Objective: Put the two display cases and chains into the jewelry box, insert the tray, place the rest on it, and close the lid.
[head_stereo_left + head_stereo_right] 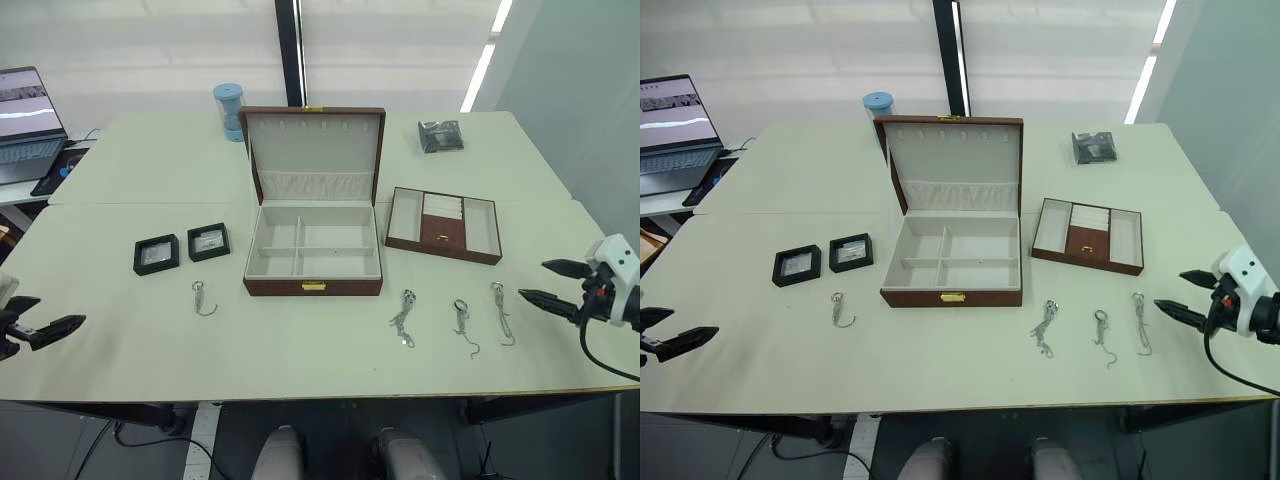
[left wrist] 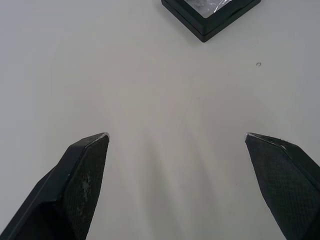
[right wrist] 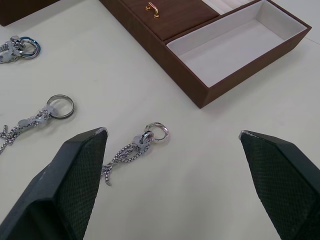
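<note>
bare table [image 1: 300, 340] is lying open at six o'clock of the box [image 1: 313, 255]. at three the tray [image 1: 444, 224] is crowding it, with three chains [image 1: 456, 322] just below; at nine, two cases [image 1: 182, 247] and one chain [image 1: 203, 297].

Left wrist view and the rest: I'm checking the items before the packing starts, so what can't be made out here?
- Display case, left wrist view: cut off by the picture's edge; contents unclear.
- Dark packet, eye views: too small to identify.
- Chains, eye views: clasp type too small to tell.
- Blue cylinder, right eye view: partly hidden behind the jewelry box lid.
- Laptop: cut off by the edge.
</note>
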You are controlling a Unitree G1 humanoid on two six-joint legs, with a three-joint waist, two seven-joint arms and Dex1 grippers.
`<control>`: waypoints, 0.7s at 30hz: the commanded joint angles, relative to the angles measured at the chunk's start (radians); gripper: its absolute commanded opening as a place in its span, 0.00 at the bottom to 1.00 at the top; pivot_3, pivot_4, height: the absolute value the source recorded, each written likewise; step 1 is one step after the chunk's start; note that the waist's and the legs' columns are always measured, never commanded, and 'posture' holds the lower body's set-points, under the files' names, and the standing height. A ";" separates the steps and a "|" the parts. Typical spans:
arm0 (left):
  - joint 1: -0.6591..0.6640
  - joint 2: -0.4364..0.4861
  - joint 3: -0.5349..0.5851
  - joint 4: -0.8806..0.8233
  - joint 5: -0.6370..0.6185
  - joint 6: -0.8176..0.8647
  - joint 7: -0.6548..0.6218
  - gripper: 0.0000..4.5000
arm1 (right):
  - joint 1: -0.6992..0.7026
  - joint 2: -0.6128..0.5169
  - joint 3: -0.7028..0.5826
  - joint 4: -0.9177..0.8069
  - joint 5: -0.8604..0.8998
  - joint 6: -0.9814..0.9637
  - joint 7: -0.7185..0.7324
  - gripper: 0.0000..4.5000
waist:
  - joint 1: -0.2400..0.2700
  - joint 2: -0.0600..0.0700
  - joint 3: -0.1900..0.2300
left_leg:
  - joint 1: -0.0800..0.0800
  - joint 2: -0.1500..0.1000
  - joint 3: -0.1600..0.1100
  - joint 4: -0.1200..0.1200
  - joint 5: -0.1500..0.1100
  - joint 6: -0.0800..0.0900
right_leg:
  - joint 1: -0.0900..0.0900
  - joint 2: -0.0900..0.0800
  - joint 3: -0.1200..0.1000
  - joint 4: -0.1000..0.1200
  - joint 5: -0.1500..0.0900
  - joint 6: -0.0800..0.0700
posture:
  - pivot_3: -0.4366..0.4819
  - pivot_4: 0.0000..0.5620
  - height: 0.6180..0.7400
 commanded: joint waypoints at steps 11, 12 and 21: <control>-0.072 0.035 -0.074 0.052 0.055 -0.104 -0.051 1.00 | -0.018 -0.007 -0.009 -0.034 0.013 -0.009 0.019 0.99 | 0.000 0.000 0.000 | 0.000 0.000 0.004 0.000 0.000 0.000 | -0.002 0.000 0.003 0.001 0.000 0.000 | 0.48 0.27 1.00; -0.095 0.041 -0.109 0.067 0.075 -0.127 -0.067 1.00 | -0.027 0.004 -0.003 -0.065 0.034 0.014 0.025 0.99 | 0.000 0.000 0.000 | 0.000 0.000 0.004 0.000 0.000 0.000 | -0.002 0.000 0.003 0.001 0.000 0.000 | 0.48 0.27 1.00; -0.467 0.010 -0.399 0.283 0.244 -0.294 -0.185 1.00 | -0.101 0.123 0.133 -0.473 0.183 0.214 -0.014 0.99 | 0.000 -0.001 0.000 | -0.002 -0.003 0.011 0.001 0.000 0.000 | -0.009 0.010 0.012 0.004 0.001 0.000 | 0.48 0.27 1.00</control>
